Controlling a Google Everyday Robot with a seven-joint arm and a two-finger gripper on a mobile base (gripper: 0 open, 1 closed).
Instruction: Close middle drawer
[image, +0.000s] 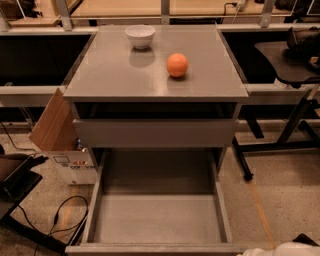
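Note:
The middle drawer (157, 220) is pulled far out toward me. Its deep grey tray is empty and its flat front panel (155, 248) runs along the bottom edge of the camera view. Above it, another grey drawer front (155, 132) stands slightly out under the cabinet top (115, 75). Only a white rounded part of my arm (287, 248) shows at the bottom right corner, right of the open drawer's front. My gripper itself is out of view.
A white bowl (140, 36) and an orange (177, 65) sit on the cabinet top. A cardboard box (62, 137) and cables (60, 220) lie on the floor at the left. A black table leg and base (280, 145) stand at the right.

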